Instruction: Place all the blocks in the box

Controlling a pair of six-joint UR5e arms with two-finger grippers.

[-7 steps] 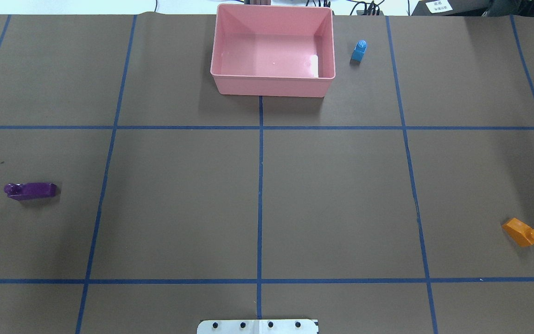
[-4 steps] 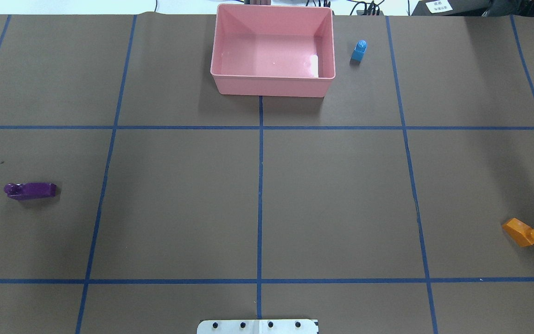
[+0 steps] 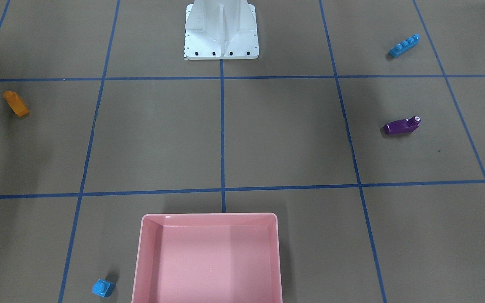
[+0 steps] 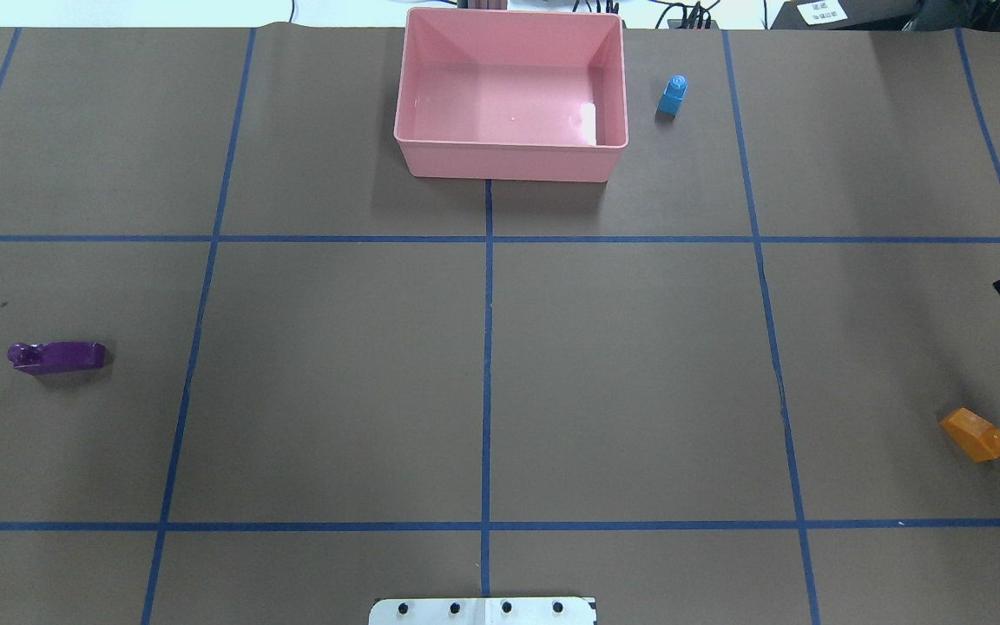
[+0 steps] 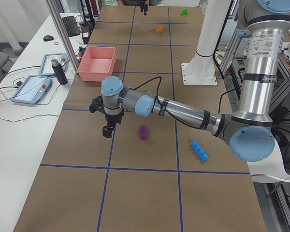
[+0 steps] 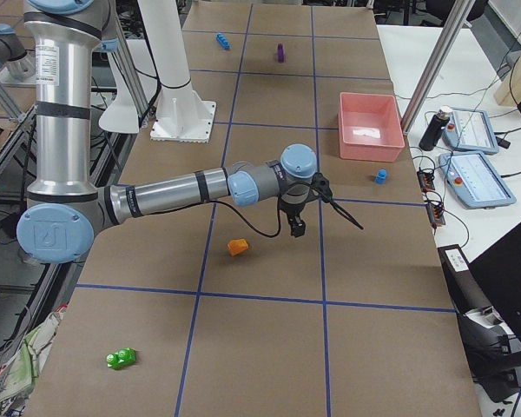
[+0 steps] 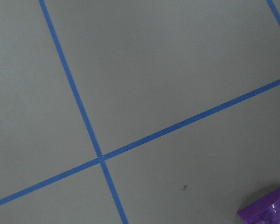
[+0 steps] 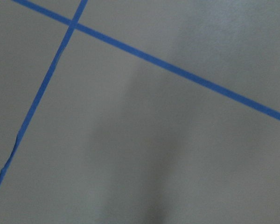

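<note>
Side views catch green brick (image 6: 120,357), overhead does not; left claw (image 5: 107,131), right claw (image 6: 295,228): both open.

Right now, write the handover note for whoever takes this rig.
Left gripper hangs near the purple sloped plastic brick; right gripper near the orange sloped brick. Open or shut: both open.
The shallow pink plastic box holds nothing. Small light-blue brick stands beside it; long light-blue four-stud brick lies on the robot's left, green two-stud brick far right.
Done: nothing. Left: all five bricks.
</note>
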